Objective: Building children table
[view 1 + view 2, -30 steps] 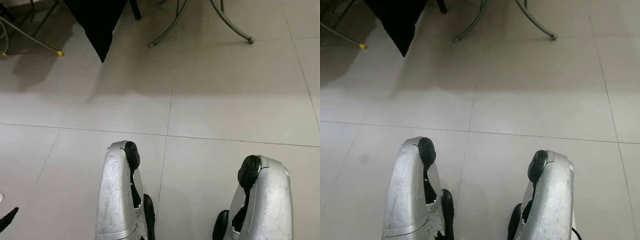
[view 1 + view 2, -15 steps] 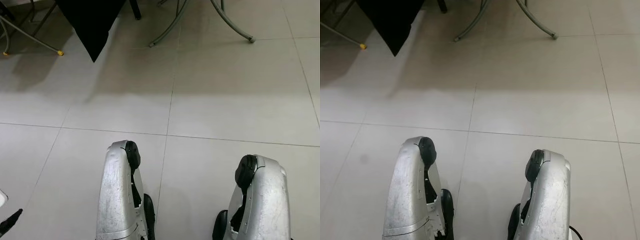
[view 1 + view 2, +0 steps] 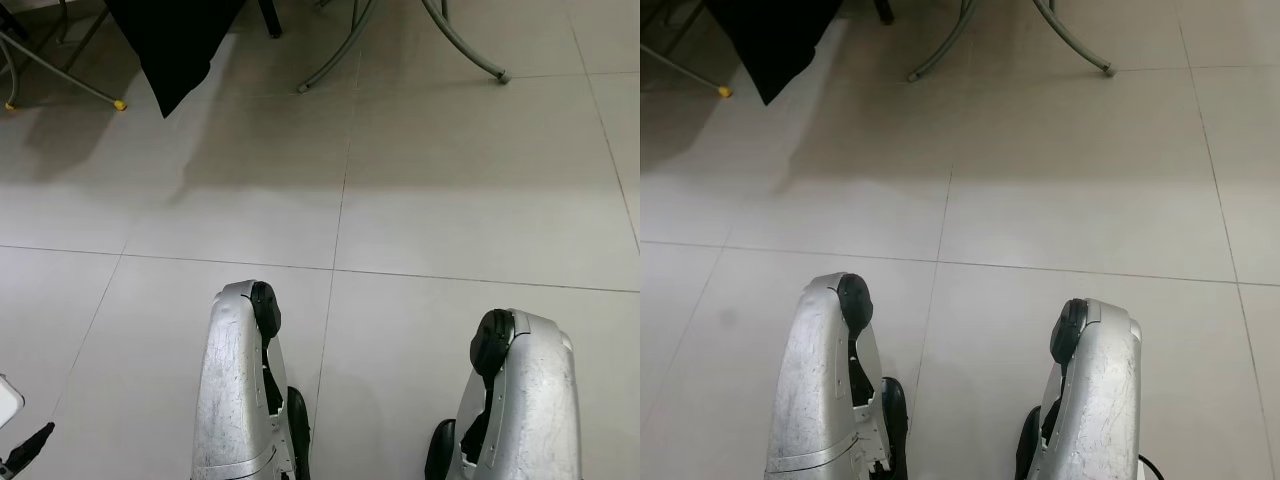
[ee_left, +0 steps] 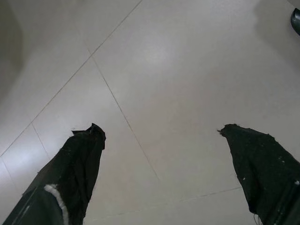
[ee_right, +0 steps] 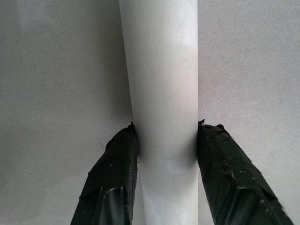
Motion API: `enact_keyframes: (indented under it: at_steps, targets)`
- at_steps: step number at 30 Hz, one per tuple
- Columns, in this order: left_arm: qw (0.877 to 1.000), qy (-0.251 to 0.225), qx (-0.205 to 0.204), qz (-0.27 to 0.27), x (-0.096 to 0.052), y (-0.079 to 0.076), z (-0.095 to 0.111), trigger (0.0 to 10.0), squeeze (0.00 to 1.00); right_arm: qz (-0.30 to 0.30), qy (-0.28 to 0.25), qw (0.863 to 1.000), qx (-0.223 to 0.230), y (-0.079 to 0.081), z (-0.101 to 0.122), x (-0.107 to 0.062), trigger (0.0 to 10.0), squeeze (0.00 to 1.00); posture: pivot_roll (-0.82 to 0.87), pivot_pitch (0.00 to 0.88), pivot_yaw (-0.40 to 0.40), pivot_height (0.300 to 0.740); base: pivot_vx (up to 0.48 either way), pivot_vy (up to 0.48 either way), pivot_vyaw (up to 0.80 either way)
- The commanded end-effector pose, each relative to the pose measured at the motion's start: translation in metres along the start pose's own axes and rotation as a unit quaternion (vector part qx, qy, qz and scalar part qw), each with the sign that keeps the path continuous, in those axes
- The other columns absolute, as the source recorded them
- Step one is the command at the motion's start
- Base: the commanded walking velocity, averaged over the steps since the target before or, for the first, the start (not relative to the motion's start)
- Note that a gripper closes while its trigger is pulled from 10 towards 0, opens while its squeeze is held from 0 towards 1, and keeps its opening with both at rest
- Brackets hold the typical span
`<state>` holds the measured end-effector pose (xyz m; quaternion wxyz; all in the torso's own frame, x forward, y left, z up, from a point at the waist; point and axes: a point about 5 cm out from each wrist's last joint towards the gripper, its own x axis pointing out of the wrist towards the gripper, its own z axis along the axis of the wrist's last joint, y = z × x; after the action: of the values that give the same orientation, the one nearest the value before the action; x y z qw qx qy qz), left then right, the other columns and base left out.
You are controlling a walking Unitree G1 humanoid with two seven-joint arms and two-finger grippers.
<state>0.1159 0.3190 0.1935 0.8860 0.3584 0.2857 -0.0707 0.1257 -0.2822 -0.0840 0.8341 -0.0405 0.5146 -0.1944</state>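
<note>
Two black fingers of my right end effector point(image 5: 164, 154) pinch a smooth white cylindrical table leg point(image 5: 161, 84) across its shaft, above the pale tiled floor point(image 3: 450, 200). It looks rigid, light and slippery, so I favour a mid-shaft grip. My left end effector point(image 4: 164, 136) hangs spread, empty.

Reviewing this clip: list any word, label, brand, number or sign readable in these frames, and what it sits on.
None readable: no print on the white tube clamped in the right gripper, on the open left gripper, the silver arms, the black cloth or the tiled floor.
</note>
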Motion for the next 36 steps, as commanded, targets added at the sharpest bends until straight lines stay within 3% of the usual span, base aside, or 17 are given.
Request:
enact_keyframes:
  at_steps: [1,11,12,14,15,22,24,36]
  targets:
    - [1.0,0.02,-0.015,0.002,-0.001,-0.001,-0.009,10.0,0.0,0.05,0.039,0.998,0.001,0.044,-0.024,-0.006,0.0,0.0,0.52,0.349,0.23,0.3,0.0,0.0,0.0]
    - [1.0,0.022,-0.015,-0.002,-0.002,-0.003,-0.01,10.0,0.0,0.04,0.048,0.998,-0.006,0.04,-0.026,-0.006,0.0,0.0,0.52,0.351,0.236,0.3,0.0,0.0,0.0]
    - [1.0,0.022,-0.015,-0.003,-0.002,-0.003,-0.01,10.0,0.0,0.034,0.054,0.998,-0.007,0.04,-0.027,-0.006,10.0,0.0,0.52,0.353,0.236,0.3,0.0,0.0,0.0]
    - [1.0,0.023,-0.015,-0.003,-0.002,-0.003,-0.01,10.0,0.0,0.025,0.055,0.998,-0.007,0.039,-0.027,-0.006,10.0,0.0,0.52,0.353,0.236,0.3,0.0,0.0,0.0]
    - [1.0,0.023,-0.015,-0.003,-0.002,-0.004,-0.01,10.0,0.0,0.016,0.052,0.999,-0.004,0.037,-0.026,-0.005,10.0,1.0,0.52,0.352,0.236,0.3,0.0,0.0,0.0]
    - [1.0,0.023,-0.016,-0.004,-0.002,-0.005,-0.01,10.0,0.0,0.016,0.048,0.999,-0.02,0.035,-0.022,-0.004,10.0,1.0,0.51,0.355,0.234,0.3,0.0,0.0,0.0]
    - [1.0,0.022,-0.017,-0.005,-0.001,-0.006,-0.01,10.0,0.0,0.018,0.046,0.999,-0.021,0.034,-0.021,-0.004,10.0,0.0,0.51,0.357,0.234,0.3,0.0,0.0,0.0]
    - [1.0,0.027,-0.015,-0.004,-0.005,-0.004,-0.011,10.0,0.0,0.009,0.048,0.999,0.016,0.03,-0.016,-0.003,10.0,0.0,0.54,0.363,0.244,0.3,0.0,0.0,0.0]
